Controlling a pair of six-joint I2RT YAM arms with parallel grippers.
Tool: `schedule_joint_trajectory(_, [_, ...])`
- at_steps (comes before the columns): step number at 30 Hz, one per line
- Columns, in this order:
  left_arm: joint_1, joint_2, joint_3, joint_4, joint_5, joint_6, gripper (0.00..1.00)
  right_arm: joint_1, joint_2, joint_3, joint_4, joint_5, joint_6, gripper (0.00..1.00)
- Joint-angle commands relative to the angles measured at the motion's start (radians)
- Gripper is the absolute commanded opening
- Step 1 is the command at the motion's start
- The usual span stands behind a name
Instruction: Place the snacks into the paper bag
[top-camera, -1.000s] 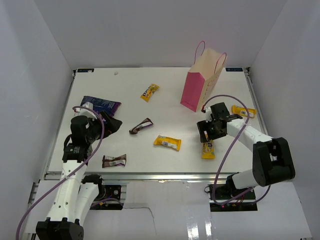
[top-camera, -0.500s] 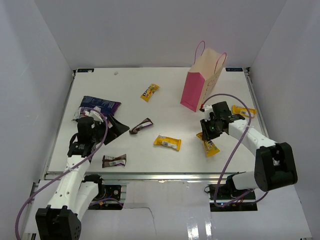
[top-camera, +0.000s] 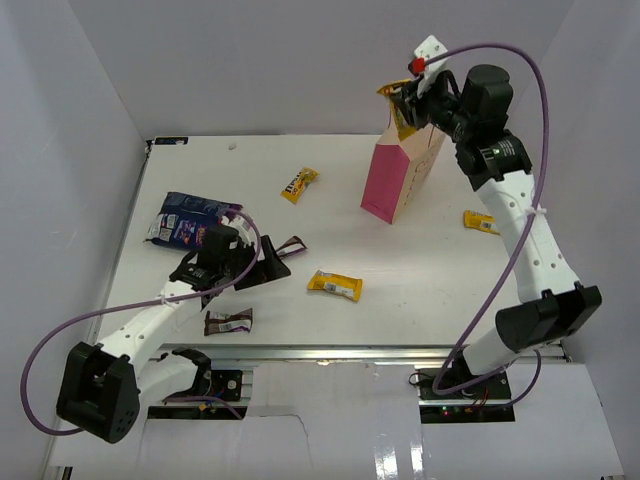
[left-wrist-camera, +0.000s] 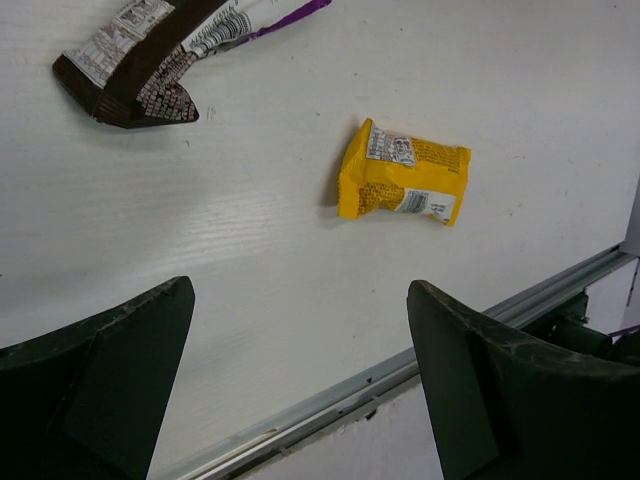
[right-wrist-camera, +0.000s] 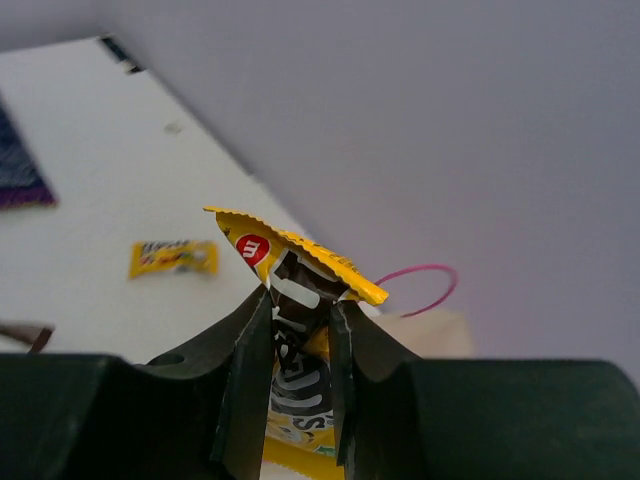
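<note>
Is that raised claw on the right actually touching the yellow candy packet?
Touching. The right wrist view shows the right gripper clamped against both sides of the yellow candy packet, with no gap.

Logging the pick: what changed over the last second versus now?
Right gripper shut on a yellow packet at the front right and lifted it up to the paper bag top. Left gripper, open, swung right from the blue snack bag toward the centre brown bar. Paper bag, centre yellow packet and front brown bar stayed put.
</note>
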Motion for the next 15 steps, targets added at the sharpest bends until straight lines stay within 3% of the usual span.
schedule_joint_trajectory(1, [-0.024, 0.012, 0.06, 0.016, -0.081, 0.052, 0.98, -0.003, 0.126, 0.097, 0.177, 0.247, 0.115, 0.08])
schedule_joint_trajectory(5, [-0.032, 0.023, 0.074, 0.01, -0.101, 0.066, 0.98, -0.01, 0.237, 0.132, 0.364, 0.505, 0.128, 0.08])
schedule_joint_trajectory(11, [-0.036, 0.006, 0.068, -0.001, -0.13, 0.072, 0.98, -0.061, 0.242, 0.082, 0.406, 0.496, 0.169, 0.08])
schedule_joint_trajectory(13, [-0.038, 0.012, 0.069, 0.0, -0.138, 0.082, 0.98, -0.073, 0.233, 0.019, 0.447, 0.487, 0.172, 0.21])
schedule_joint_trajectory(15, [-0.038, 0.025, 0.086, -0.001, -0.15, 0.106, 0.98, -0.076, 0.224, -0.019, 0.478, 0.478, 0.161, 0.44])
